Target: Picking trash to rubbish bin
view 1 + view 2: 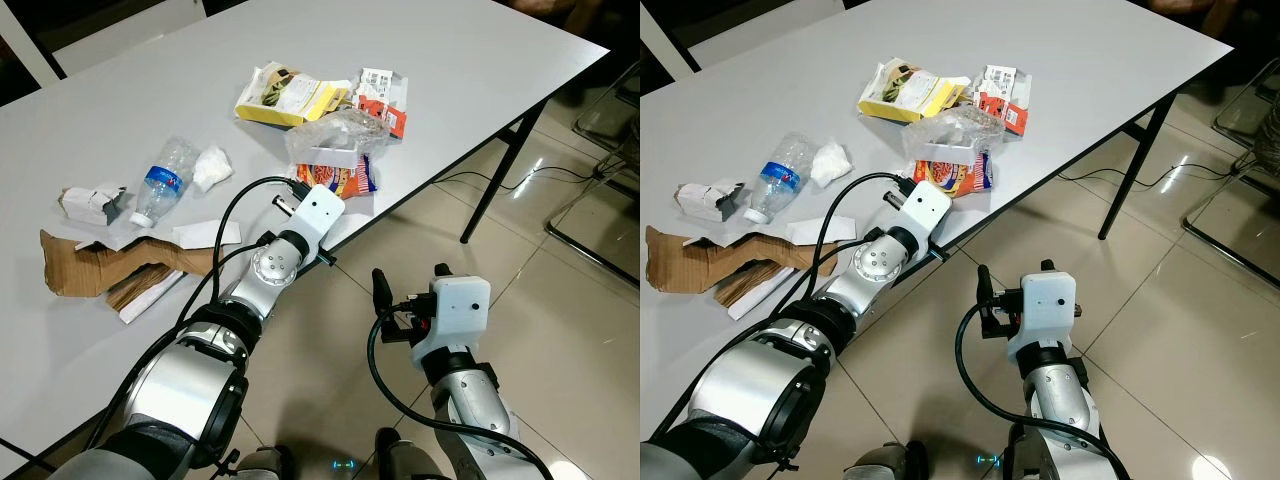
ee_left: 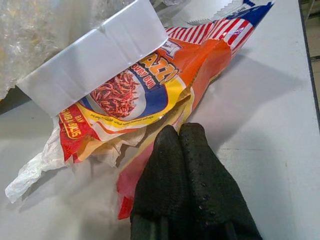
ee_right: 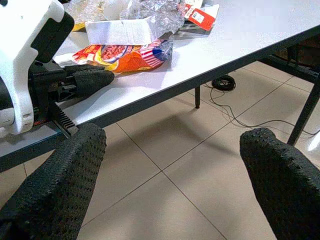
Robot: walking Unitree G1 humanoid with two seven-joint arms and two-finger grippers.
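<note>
The left gripper [image 2: 180, 137] reaches over the near edge of the white table [image 1: 480, 80], its two black fingers [image 2: 200, 170] pressed together with their tips resting on the lower edge of an orange snack bag [image 2: 150, 95]. The bag lies flat on the table near its front edge, printed with red, yellow and blue, and its crumpled clear end points away to one side. Whether the fingers actually pinch a fold of the bag or only touch it cannot be told. A folded white paper [image 2: 95, 60] lies across the top of the bag, and a crumpled clear plastic wrapper [image 1: 335, 130] sits just behind that. Farther back are a yellow packet [image 1: 285, 95] and a red and white carton [image 1: 382, 100]. To the robot's left lie a white tissue [image 1: 212, 167], an empty plastic bottle [image 1: 165, 180] on its side, a small torn box [image 1: 90, 203] and torn brown cardboard [image 1: 100, 265]. The right gripper [image 3: 172, 170] hangs off the table over the tiled floor [image 3: 200, 185], slightly above the height of the table top, its fingers spread wide apart and holding nothing.
</note>
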